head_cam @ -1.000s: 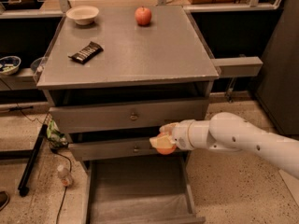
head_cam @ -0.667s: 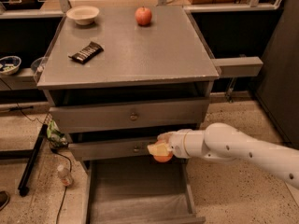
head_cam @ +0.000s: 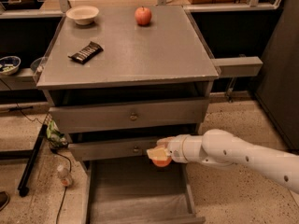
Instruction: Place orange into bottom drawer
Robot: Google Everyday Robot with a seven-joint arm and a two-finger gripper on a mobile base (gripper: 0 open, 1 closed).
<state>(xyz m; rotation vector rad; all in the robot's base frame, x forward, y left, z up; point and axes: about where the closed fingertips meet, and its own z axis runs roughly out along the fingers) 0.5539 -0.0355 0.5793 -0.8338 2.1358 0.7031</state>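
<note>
Orange point(head_cam: 162, 163): a round, smooth, bright orange ball. Only its lower part shows, under the pale fingers point(head_cam: 155, 153). It is round all over, so it has no long side and points no way.
Where the orange is: in the gripper, up over the back end of the bottom drawer and just in front of the middle drawer.
Gripper point(head_cam: 159, 150): comes in from 3 o'clock and points to 9 o'clock.
Jaws: closed snug on the orange, one finger on top and one lower down.
Arm point(head_cam: 233, 153): white, smooth and fat like a tube, with small dark dots.
Bottom drawer point(head_cam: 87, 190): grey metal, a flat box with thin low walls and a plain floor. It is pulled out toward 6 o'clock, and its long side runs from 9 to 3.
Middle drawer point(head_cam: 107, 149): grey metal, out a little, with a small round knob point(head_cam: 136, 149) at 9 o'clock from the gripper.
Top drawer point(head_cam: 93, 118): grey, wide and flat-faced.
Cabinet top point(head_cam: 140, 55): smooth, flat and grey.
Apple point(head_cam: 143, 16): red, round and shiny, at 12 o'clock on the top.
Bowl point(head_cam: 82, 14): pale and round, at 11 o'clock.
Candy bar point(head_cam: 86, 52): dark, long and flat, lying slanted at 9 o'clock.
Floor point(head_cam: 224, 199): hard and speckled.
Bottle point(head_cam: 64, 175): small and clear, on the floor at 9 o'clock from the bottom drawer.
</note>
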